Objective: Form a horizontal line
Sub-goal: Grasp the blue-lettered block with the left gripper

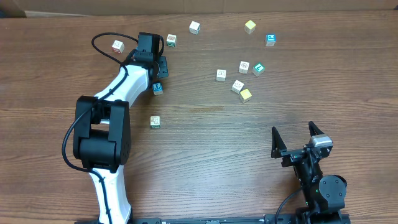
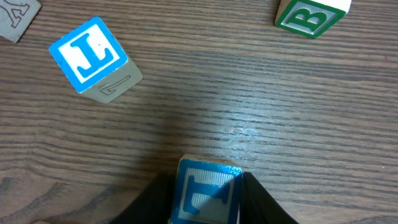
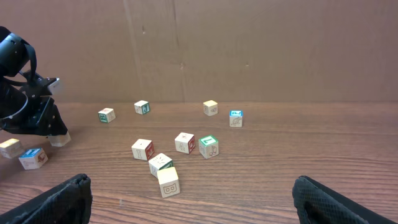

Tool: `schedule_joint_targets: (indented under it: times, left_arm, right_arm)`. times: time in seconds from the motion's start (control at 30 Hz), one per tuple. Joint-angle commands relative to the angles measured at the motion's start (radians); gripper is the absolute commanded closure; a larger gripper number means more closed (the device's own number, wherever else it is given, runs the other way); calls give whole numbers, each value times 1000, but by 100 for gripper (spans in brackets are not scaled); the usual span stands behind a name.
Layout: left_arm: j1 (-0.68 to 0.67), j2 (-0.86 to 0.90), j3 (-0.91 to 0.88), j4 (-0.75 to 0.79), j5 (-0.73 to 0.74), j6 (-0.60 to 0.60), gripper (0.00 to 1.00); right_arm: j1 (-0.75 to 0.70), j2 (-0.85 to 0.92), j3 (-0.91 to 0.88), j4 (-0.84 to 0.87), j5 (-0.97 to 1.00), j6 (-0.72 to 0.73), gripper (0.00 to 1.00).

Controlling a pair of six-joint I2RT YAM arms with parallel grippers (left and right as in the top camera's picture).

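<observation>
One big brown wood tabletop (image 1: 205,143) fills the view. Two robot arms are at it: the big white and black left arm (image 1: 102,134) and the smaller black right arm (image 1: 320,183). Each arm has one claw, so there are two claws.

From above I count twelve little cubes (image 1: 221,74). Seven are white or pale, two are blue on top, one is green and two are yellow. They lie all over the tabletop, not in a line.

The left claw (image 2: 206,186) is clenched on one blue-faced cube (image 2: 205,198). Its dark fingers (image 2: 155,202) press the cube, one on each side. The cube sits right inside the claw. I cannot tell if it is lifted off the tabletop.

The right claw (image 1: 293,132) is wide open. It holds nothing and touches nothing. A bunch of five cubes (image 1: 237,86) lies past it, between the two claws and well apart from both.

Some cubes have letters. Near the left claw, up and to its left in the wrist view, the L cube (image 2: 90,56) has a blue L on white. Farther off, up and to its right, the B cube (image 2: 311,15) has a green B. The cube in the claw has a blue letter, maybe a T, cut off by the edge.
</observation>
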Motion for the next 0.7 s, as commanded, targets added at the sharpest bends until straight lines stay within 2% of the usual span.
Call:
schedule_joint_targets:
  times: [0.0,0.1,0.3,0.67]
  left_arm:
    - [0,18,13,1,8,1,76]
    - [0,18,14,1,8,1,79]
    - [0,-21,56,-36,8,1,77]
    - [0,-272,91,-283,0,1,79]
  right_arm:
    - [6,-12,-10,7,5,-4,0]
    - [6,-12,-10,7,5,-4,0]
    - [6,-12,-10,7,5,-4,0]
    - [6,-12,-10,7,5,-4,0]
